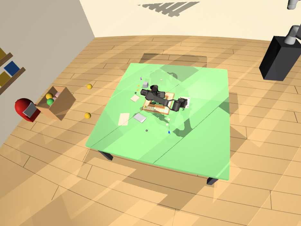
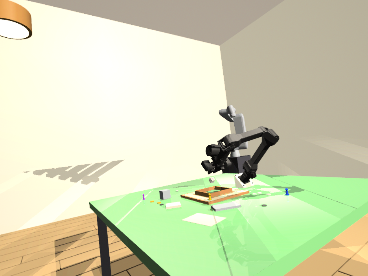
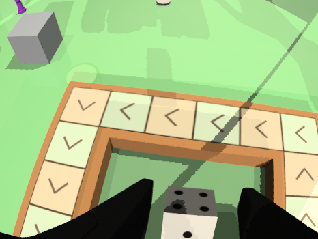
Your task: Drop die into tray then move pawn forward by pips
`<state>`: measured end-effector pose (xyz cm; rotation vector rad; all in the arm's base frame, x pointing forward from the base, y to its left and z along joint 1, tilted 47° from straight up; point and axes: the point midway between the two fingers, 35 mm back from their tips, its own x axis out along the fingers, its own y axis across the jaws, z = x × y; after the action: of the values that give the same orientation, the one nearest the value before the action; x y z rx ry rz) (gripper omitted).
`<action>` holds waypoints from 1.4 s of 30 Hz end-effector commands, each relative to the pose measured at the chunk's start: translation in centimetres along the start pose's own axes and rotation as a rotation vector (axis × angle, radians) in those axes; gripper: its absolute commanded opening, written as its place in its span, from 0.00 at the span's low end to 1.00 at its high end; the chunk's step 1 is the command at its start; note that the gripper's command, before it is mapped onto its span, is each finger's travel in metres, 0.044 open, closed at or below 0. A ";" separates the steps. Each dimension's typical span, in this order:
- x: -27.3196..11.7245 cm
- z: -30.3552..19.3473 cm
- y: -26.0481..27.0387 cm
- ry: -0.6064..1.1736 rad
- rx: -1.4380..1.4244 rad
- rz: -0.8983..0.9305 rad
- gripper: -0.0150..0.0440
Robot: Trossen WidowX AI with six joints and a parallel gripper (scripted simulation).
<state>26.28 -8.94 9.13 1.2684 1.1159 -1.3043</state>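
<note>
The white die (image 2: 211,179) (image 3: 190,208) is in the air above the dice tray (image 2: 205,193) (image 3: 170,145), just below my fingers in the exterior view. My gripper (image 3: 196,194) is open, with a gap between each finger and the die in the wrist view. One die face shows several black pips and another shows one. The tray's orange walls stand inside the ring of arrow squares on the board (image 2: 246,192) (image 3: 170,117). The yellow pawn (image 1: 145,106) (image 2: 209,196) stands upright on a corner of the ring. The arm hides part of the board in the top view.
A grey cube (image 1: 145,84) (image 2: 164,194) (image 3: 34,37) and purple pawn (image 1: 141,78) (image 2: 143,196) stand beyond the board. A beige block (image 1: 135,98) (image 2: 173,205), grey slab (image 1: 139,117) (image 2: 225,206) and paper sheet (image 1: 123,119) (image 2: 204,219) lie nearby. A blue pawn (image 1: 169,132) (image 2: 286,192) stands apart. Small discs lie around.
</note>
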 end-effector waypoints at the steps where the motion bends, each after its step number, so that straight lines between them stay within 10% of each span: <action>1: -0.6 0.7 0.1 -0.002 -0.003 0.001 0.70; 8: -2.4 2.9 0.0 0.011 -0.009 -0.004 1.00; 16: 2.1 0.9 -0.1 0.780 -0.010 -0.012 1.00; 22: 2.6 1.0 -0.5 0.773 0.005 -0.033 1.00; 31: -1.2 -4.2 6.8 0.744 -0.785 0.319 0.60; 42: -4.2 -8.8 11.5 0.685 -1.380 0.626 0.59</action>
<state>37.92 -2.01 12.83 0.8526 1.4798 0.4000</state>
